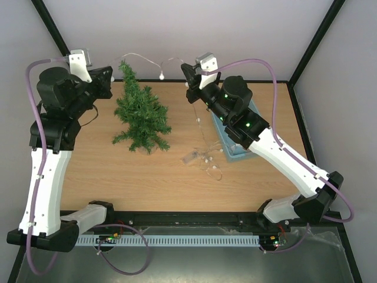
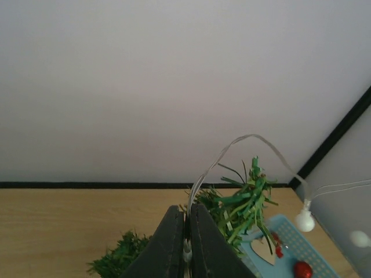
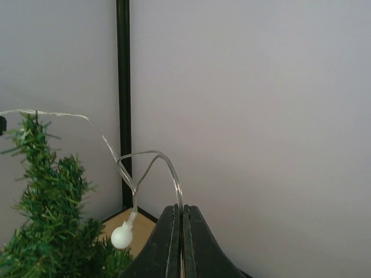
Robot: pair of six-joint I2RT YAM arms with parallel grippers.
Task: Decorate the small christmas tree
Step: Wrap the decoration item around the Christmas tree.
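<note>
The small christmas tree [image 1: 140,112] stands upright on the wooden table, left of the middle, bushy and dark green. A thin clear light string [image 1: 144,57] with a white bulb [image 1: 160,75] spans above the tree's pointed top. My left gripper [image 1: 109,75] is shut on one end, just left of the treetop. My right gripper [image 1: 187,78] is shut on the string to the tree's right. The left wrist view shows the left gripper [image 2: 187,207] pinching the wire beside the treetop [image 2: 243,197]. The right wrist view shows the right gripper [image 3: 183,206] pinching it, with a bulb [image 3: 122,236] hanging near the tree [image 3: 46,220].
The rest of the light string, with its small clear battery box [image 1: 189,157], lies loose on the table right of the tree. A light blue tray [image 1: 234,154] sits partly under the right arm; it holds a red ornament [image 2: 302,269] and a pale heart [image 2: 264,249].
</note>
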